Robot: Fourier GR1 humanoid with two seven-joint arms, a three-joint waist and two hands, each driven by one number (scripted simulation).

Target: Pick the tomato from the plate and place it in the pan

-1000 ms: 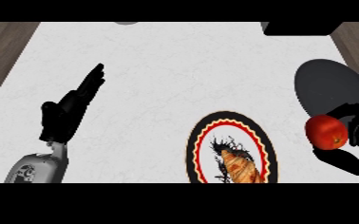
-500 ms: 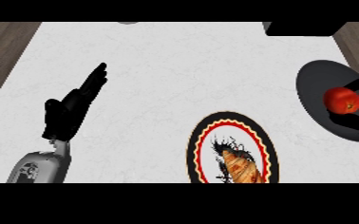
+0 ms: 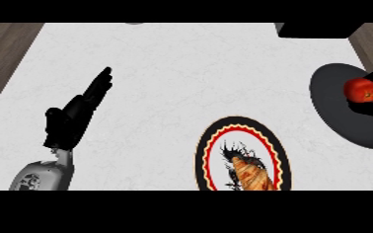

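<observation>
Tomato inside dark pan at right edge, far right of left hand; placement looks done or nearly so. Dark shape just below tomato, possibly right hand; too cut off to tell, finger state unknown. Plate with patterned centre and red-black rim right of and below left hand, no tomato on it. Left hand idle over white surface, fingers straight, pointing up-right, holding nothing; grey forearm entering from lower edge.

We've open counter through the middle; the plate blocks low centre, the pan fills the right edge, our left hand stands left.
</observation>
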